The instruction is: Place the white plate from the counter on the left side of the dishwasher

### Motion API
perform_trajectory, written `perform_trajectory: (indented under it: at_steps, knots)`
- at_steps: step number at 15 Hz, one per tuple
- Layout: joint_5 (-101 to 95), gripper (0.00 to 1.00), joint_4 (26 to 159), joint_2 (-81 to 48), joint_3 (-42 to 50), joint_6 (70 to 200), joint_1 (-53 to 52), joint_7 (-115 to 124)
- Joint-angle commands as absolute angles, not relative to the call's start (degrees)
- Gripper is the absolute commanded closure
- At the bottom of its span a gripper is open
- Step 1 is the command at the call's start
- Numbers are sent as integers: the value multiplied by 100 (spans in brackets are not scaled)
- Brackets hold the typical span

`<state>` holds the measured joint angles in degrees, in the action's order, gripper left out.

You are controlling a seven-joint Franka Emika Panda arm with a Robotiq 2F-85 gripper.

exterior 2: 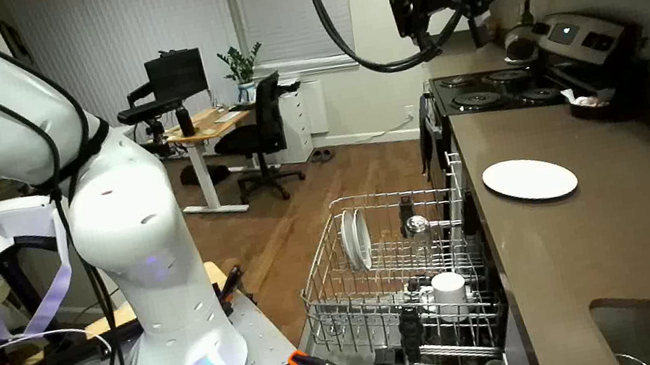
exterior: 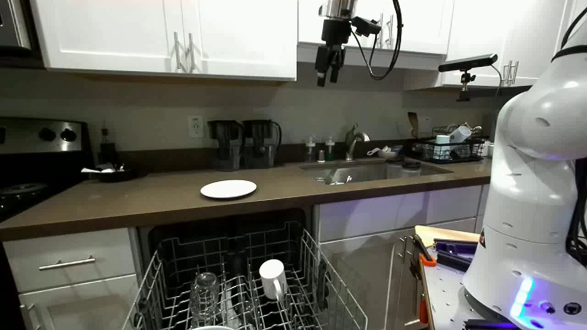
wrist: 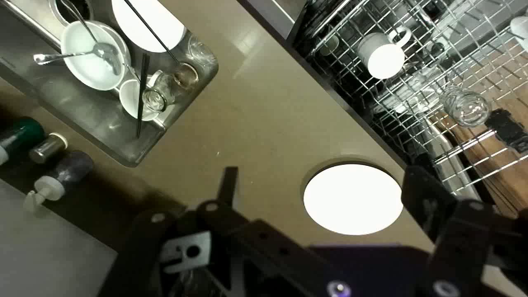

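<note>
plate (exterior: 228, 189) on counter (exterior: 142, 197), tool (exterior: 328, 79) apart

White wall cabinets (exterior: 243, 36) hang above the back edge of the counter (exterior: 151, 195); the wall (exterior: 156, 105) between the two lies dim and bears an outlet (exterior: 196, 126). In an exterior view, brown wood flooring (exterior 2: 356, 170) extends beyond the counter's front edge, carrying a desk (exterior 2: 213, 125), a black office chair (exterior 2: 268, 119) and a white drawer unit (exterior 2: 295, 121); behind these, vertical blinds (exterior 2: 106, 40) hang beside a window (exterior 2: 295, 10) with its own blind lowered.
</note>
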<state>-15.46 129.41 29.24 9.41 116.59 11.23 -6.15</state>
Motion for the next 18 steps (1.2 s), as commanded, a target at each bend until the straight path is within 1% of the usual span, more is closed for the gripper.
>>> perform_trajectory:
  at_steps: [1,7,9,13,18]
  knots:
    - [-1549,0,12927,2920,952,11645,1110,-614]
    - [-1549,0,12927,2920,954,11645,1111,-614]
    - [-1575,0,12753,2631,965,11744,1045,-751]
    - [-1706,0,12120,1737,900,11887,955,-822]
    - [-2006,0,10832,197,767,11926,797,-953]
